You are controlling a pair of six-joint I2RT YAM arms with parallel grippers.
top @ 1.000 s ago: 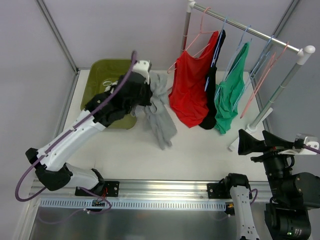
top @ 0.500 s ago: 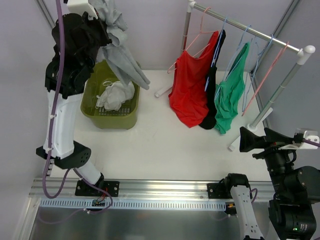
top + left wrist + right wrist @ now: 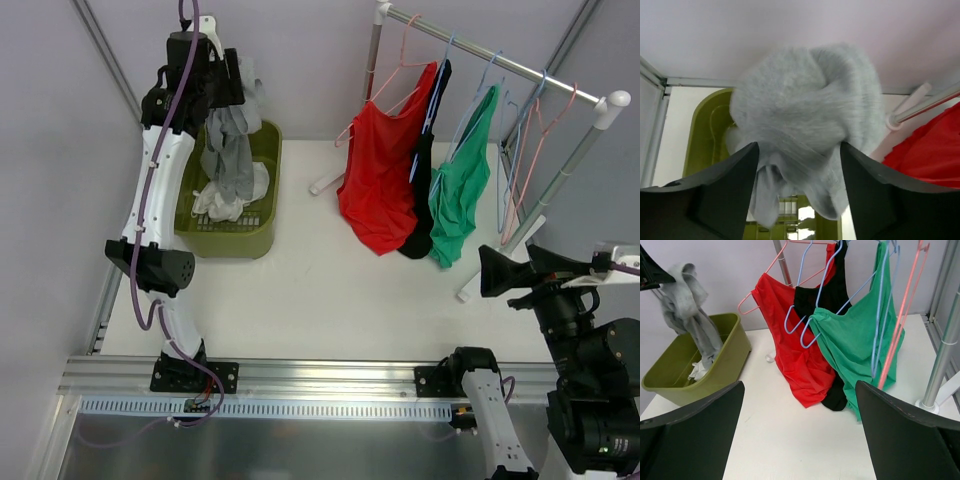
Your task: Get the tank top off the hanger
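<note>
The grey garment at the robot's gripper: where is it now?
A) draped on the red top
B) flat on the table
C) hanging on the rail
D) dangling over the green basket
D: the grey garment dangles from the left end effector over the green basket.

The left arm [image 3: 150, 190] stands raised from its base at the near edge, elbow [image 3: 160, 268] low, its long white forearm reaching up to the far-left corner. The left gripper [image 3: 797, 145] points downward there, and its two dark fingers [image 3: 730, 175] are opening around a bunch of grey garment [image 3: 800, 100] (the fingertips themselves seem buried in the cloth). The right arm [image 3: 585, 350] is folded low at the near right, wrist level. The right gripper [image 3: 799, 385] faces the far-left with its jaws spread wide and nothing between them.
</note>
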